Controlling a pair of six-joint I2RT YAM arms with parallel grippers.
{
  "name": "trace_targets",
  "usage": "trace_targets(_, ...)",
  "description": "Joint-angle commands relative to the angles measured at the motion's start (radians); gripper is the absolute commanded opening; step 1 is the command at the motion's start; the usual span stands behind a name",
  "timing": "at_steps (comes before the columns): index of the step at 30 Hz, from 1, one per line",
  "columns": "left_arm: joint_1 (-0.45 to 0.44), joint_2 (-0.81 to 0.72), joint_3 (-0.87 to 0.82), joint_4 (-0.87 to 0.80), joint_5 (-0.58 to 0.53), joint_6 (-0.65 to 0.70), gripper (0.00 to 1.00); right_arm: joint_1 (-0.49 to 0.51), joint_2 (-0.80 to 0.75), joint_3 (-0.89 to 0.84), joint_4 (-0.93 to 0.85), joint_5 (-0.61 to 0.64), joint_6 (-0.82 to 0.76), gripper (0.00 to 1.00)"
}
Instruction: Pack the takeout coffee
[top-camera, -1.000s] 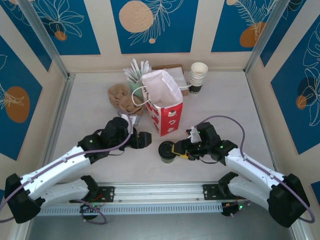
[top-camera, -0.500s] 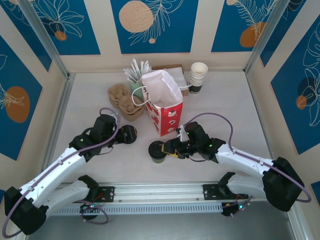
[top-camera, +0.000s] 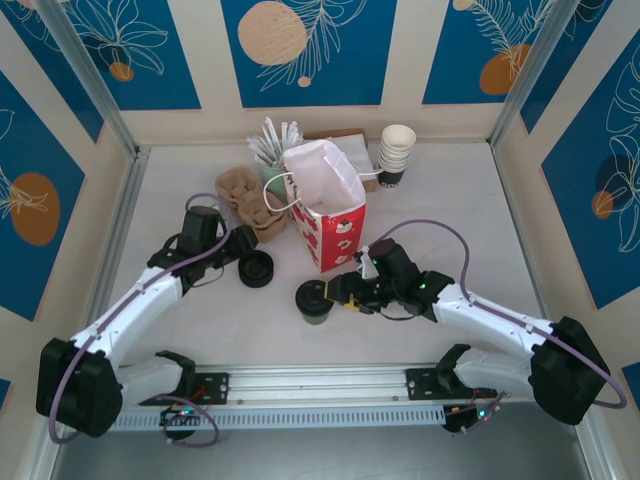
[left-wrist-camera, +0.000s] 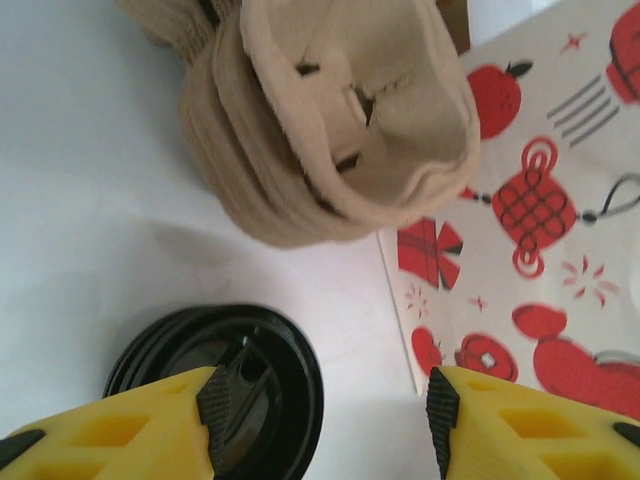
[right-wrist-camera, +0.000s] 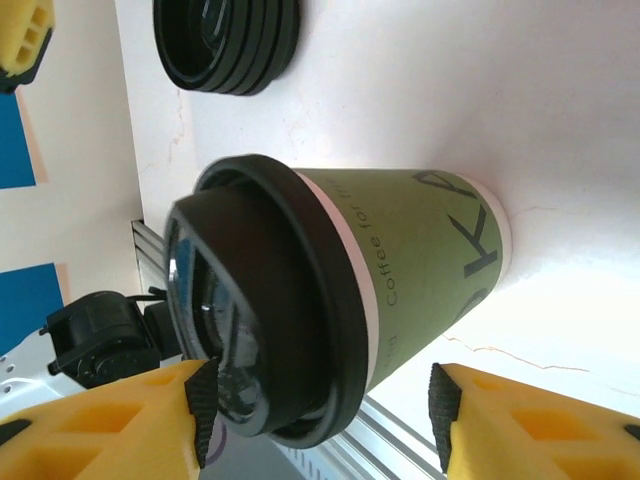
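Note:
The takeout coffee (top-camera: 314, 300), a green paper cup with a black lid, stands on the table in front of the red and white paper bag (top-camera: 328, 210). My right gripper (top-camera: 333, 296) is at the cup's right side. In the right wrist view the cup (right-wrist-camera: 400, 270) stands between that gripper's (right-wrist-camera: 322, 410) wide-apart pads, and the right pad is clear of it. My left gripper (top-camera: 242, 248) is open just left of a low stack of loose black lids (top-camera: 257, 268). Its wrist view has the gripper (left-wrist-camera: 326, 408) open over the lids (left-wrist-camera: 215, 380).
Brown cardboard cup carriers (top-camera: 245, 195) lie left of the bag, whose top is open. White lidless cups (top-camera: 397, 155) are stacked at the back right. Paper-wrapped sticks (top-camera: 270, 140) stand behind the bag. The lid stack (right-wrist-camera: 228, 45) lies close beyond the cup.
The right gripper slid the coffee cup left, towards the front of the bag. The left arm moved left past the lid stack, then drew back from it.

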Motion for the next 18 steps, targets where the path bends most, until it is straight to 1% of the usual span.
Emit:
trace_targets(1,0.030,0.042,0.059,0.105,0.005,-0.037,0.55,-0.023,-0.050,0.055,-0.107,0.020,-0.054,0.62)
trace_targets(7,0.055,0.143,0.122,0.136,-0.024,-0.063,0.52,-0.070,-0.127,0.121,-0.238,0.016,-0.110,0.64)
trace_targets(12,0.062,0.181,0.148,0.109,-0.097,-0.106,0.52,-0.113,-0.184,0.172,-0.321,0.009,-0.151,0.64)
trace_targets(15,0.065,0.198,0.150,0.109,-0.120,-0.127,0.51,-0.137,-0.206,0.202,-0.364,0.002,-0.174,0.63)
trace_targets(18,0.072,0.229,0.160,0.122,-0.102,-0.135,0.50,-0.160,-0.220,0.223,-0.392,-0.010,-0.194,0.63)
